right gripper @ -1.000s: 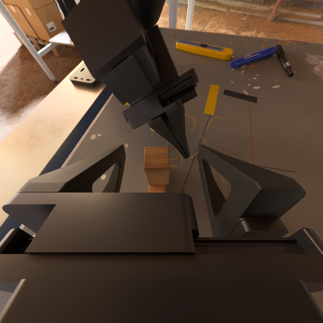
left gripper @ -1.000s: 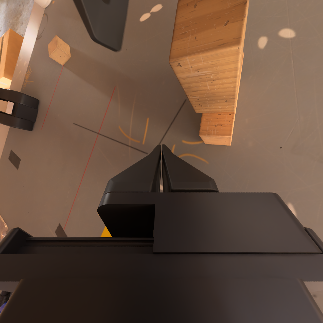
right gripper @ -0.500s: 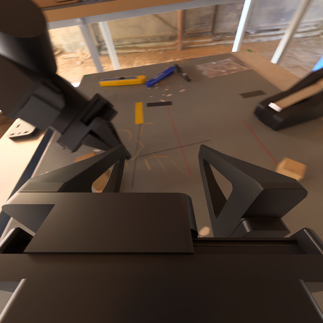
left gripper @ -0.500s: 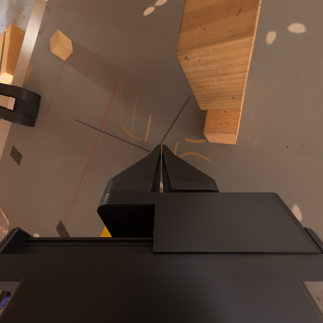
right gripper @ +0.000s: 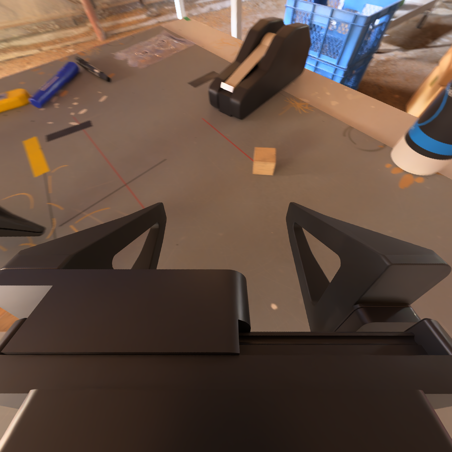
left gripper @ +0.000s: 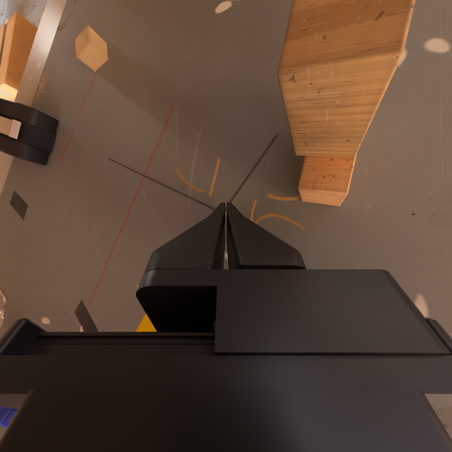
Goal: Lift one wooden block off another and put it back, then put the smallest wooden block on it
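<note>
In the left wrist view a large wooden block (left gripper: 342, 73) lies stacked on a narrower wooden block (left gripper: 322, 181) at the upper right. The smallest wooden block, a cube (left gripper: 91, 47), sits alone at the upper left. My left gripper (left gripper: 225, 204) is shut and empty, above the table to the left of the stack. In the right wrist view the small cube (right gripper: 264, 161) lies ahead, a little right of centre. My right gripper (right gripper: 225, 208) is open and empty, short of the cube. The left gripper's tip (right gripper: 22, 226) shows at the left edge.
A black tape dispenser (right gripper: 256, 66) stands beyond the cube, also in the left wrist view (left gripper: 27, 134). A bottle with a blue band (right gripper: 430, 137) stands at the right. A blue marker (right gripper: 53, 84), a yellow knife (right gripper: 12, 99) and a black pen (right gripper: 93, 69) lie far left. A blue crate (right gripper: 342, 39) is off the table.
My right gripper has swung from facing the stack and the left gripper to facing the small cube, staying open. The left gripper has shifted slightly away from the stack, still shut.
</note>
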You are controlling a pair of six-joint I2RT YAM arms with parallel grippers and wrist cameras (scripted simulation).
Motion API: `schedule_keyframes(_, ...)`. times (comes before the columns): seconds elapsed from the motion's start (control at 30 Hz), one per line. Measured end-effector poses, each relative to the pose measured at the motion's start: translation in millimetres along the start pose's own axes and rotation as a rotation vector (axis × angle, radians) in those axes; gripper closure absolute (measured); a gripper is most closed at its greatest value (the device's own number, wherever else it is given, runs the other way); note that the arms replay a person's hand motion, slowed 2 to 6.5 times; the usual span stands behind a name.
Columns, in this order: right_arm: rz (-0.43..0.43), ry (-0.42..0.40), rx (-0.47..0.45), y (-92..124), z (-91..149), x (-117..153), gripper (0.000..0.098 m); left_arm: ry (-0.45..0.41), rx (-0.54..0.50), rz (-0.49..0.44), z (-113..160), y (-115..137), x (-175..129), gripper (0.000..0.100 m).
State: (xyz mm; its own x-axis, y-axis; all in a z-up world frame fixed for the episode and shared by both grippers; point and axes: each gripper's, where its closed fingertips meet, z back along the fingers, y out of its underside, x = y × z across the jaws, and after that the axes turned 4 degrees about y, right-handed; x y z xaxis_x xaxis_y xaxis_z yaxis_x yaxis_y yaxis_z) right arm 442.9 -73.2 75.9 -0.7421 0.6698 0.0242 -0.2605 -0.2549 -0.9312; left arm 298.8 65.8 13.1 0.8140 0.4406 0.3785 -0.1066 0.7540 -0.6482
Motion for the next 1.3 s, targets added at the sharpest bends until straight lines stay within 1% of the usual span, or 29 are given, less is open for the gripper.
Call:
schedule_keyframes(0.1, 0.004, 0.077, 0.023, 5, -4, -14, 0.0139, -0.001, 0.006, 0.019, 0, 2, 2, 0.099)
schedule_keyframes(0.2, 0.008, 0.135, 0.040, 7, -10, -24, 0.0148, 0.001, 0.013, 0.043, 0, 4, 3, 0.099)
schedule_keyframes(0.33, 0.013, 0.184, 0.061, 9, -19, -31, 0.0150, 0.014, 0.017, 0.082, 0, 6, 4, 0.099)
schedule_keyframes(0.47, 0.018, 0.213, 0.079, 9, -29, -36, 0.0150, 0.033, 0.016, 0.125, 1, 7, 5, 0.099)
schedule_keyframes(0.6, 0.028, 0.231, 0.086, 5, -40, -38, 0.0156, 0.054, 0.014, 0.162, 2, 8, 6, 0.099)
schedule_keyframes(0.77, 0.033, 0.231, 0.102, 1, -57, -39, 0.0169, 0.072, 0.011, 0.189, 2, 9, 6, 0.099)
schedule_keyframes(1.1, 0.036, 0.233, 0.179, -1, -94, -41, 0.0169, 0.075, 0.010, 0.193, 2, 9, 6, 0.099)
schedule_keyframes(1.3, 0.043, 0.241, 0.244, 2, -111, -44, 0.0168, 0.074, 0.011, 0.193, 2, 9, 6, 0.099)
